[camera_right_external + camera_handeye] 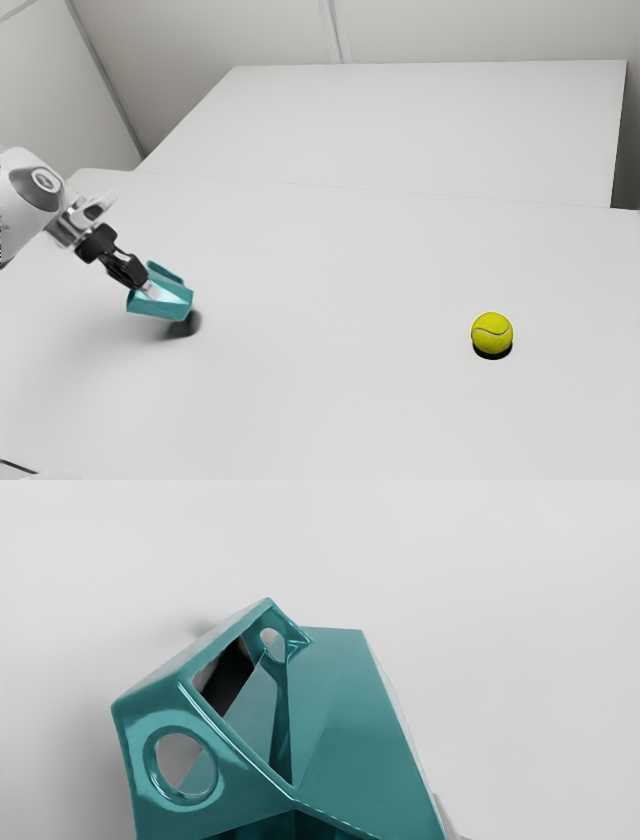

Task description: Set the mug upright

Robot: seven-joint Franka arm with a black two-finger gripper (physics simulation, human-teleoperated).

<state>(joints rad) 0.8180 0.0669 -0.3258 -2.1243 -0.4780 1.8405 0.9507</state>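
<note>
1. Glossy, faceted teal on the mug [360, 720], with rounded holes through the handle [240, 780].
2. Held tilted in the claw [148, 288], above the smooth surface [330, 320].
3. Round, yellow at the ball [492, 333], well apart from the mug.
4. Cannot tell the mug's contents.

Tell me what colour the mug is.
The mug is teal, with glossy highlights around its handle; the wrist view shows this best.

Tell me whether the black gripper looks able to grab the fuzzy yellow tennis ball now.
Probably not: the black gripper seems to hold the faceted teal mug, and the yellow tennis ball lies apart, toward the exterior view's right.
</note>
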